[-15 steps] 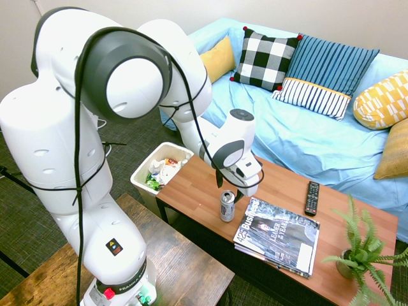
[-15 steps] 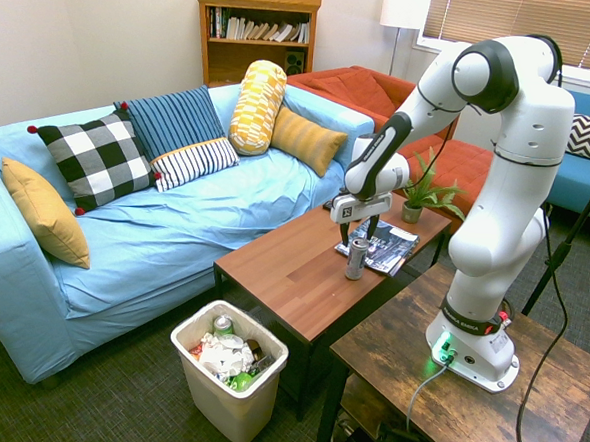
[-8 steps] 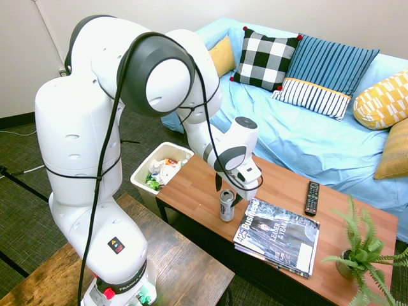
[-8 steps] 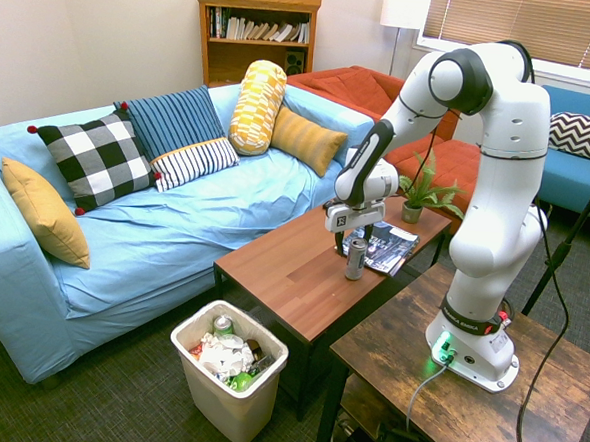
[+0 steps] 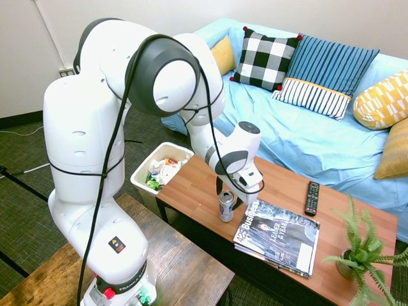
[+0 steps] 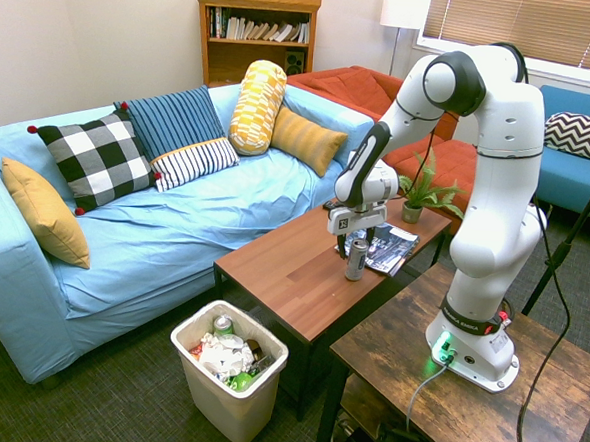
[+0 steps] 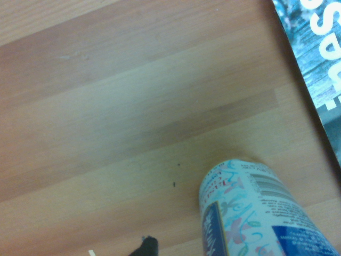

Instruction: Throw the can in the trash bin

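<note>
On the brown wooden coffee table, near its front edge, the small silver-grey aluminium can stands upright; the wrist view shows pale print and a barcode on its side. Directly above the can hangs the white arm's two-finger gripper, pointing straight down, with its dark fingers spread apart on either side of the can's top; they are released and hold nothing, and I cannot tell if they touch the can. Just beside the can, towards the plant, lies a glossy business magazine with a dark cover, which reaches to the table's front edge. Farther along the table there is a black remote control and, at the far corner, a small green fern in a pot. On the floor by the other end of the table stands the white plastic trash bin, filled with crumpled paper and other rubbish, well apart from the can. Behind the table is a light blue sofa with a black-and-white checked cushion, striped cushions and yellow cushions.
</note>
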Controlling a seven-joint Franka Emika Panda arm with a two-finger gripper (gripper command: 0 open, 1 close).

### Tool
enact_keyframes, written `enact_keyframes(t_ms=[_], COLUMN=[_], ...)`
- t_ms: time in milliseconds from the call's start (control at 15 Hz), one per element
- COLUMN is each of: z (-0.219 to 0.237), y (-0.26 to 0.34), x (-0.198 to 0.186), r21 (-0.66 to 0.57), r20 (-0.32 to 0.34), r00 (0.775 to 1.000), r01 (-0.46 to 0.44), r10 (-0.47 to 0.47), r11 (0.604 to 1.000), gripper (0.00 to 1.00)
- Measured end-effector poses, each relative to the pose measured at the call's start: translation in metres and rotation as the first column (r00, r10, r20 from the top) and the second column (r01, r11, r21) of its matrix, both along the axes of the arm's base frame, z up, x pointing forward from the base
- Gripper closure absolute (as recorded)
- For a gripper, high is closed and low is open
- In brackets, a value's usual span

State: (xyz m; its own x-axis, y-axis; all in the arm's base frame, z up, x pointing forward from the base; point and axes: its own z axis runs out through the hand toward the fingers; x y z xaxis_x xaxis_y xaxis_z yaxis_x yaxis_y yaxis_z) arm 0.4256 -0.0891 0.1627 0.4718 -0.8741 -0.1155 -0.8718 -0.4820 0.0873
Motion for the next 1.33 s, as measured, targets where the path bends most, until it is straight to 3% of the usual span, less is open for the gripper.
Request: enact_keyframes(t_ms=[733, 933, 1333], z=[-0.005, 0.019, 0.142], y=[0.009, 0.022, 0.111], x=[-0.007, -0.001, 0.026], r21=[0.001, -0.009, -0.082], r20=[-0.019, 0.030, 0.195], r00=[1.000, 0.998, 0.966], r01=[-0.020, -0.053, -0.159], r10=[0.020, 0.054, 0.172], r11=[1.000, 0.999, 0.984], gripper=[1.00, 1.00, 1.00])
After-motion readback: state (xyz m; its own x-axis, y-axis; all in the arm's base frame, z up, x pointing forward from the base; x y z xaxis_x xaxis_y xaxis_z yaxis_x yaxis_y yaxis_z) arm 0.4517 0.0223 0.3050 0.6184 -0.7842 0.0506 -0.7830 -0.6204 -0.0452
